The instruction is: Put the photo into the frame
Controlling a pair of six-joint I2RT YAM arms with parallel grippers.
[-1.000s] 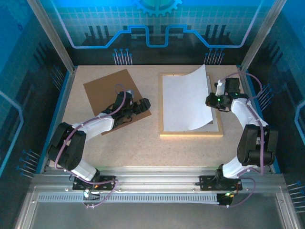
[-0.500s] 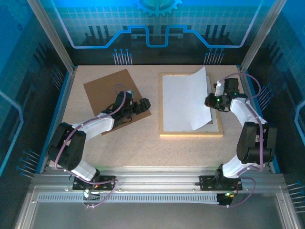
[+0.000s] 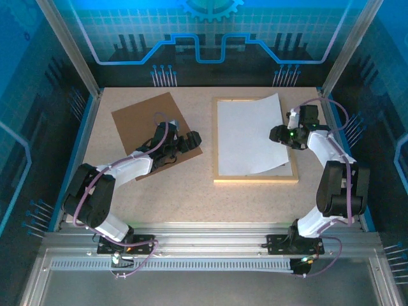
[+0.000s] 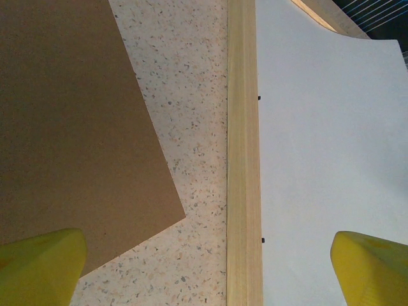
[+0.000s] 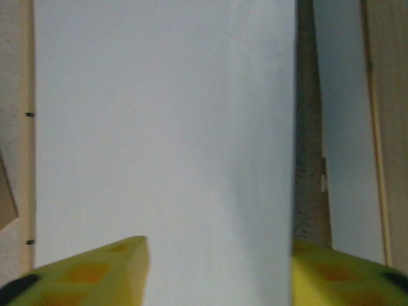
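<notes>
The photo [image 3: 248, 137] lies white side up inside the frame [image 3: 255, 178], slightly askew, with its far right corner over the far rail. My right gripper [image 3: 275, 134] is at the photo's right edge. In the right wrist view the right gripper [image 5: 217, 274] is open, and the white sheet [image 5: 166, 127] runs between its spread yellow fingers [image 5: 95, 274], a shadow along its right edge. My left gripper [image 3: 191, 140] rests open at the corner of the brown backing board [image 3: 143, 121]. The left wrist view shows the frame's left rail [image 4: 243, 191] between those fingers [image 4: 38, 268].
The brown backing board [image 4: 70, 127] lies flat left of the frame, with a strip of speckled table [image 4: 191, 95] between them. Blue enclosure walls [image 3: 57, 95] stand close on both sides and behind. The frame's right rail [image 5: 389, 127] runs beside my right gripper.
The right gripper has opened and let go of the photo. The photo's raised, curled right edge is only starting to drop down towards the frame. The left arm has not moved.
</notes>
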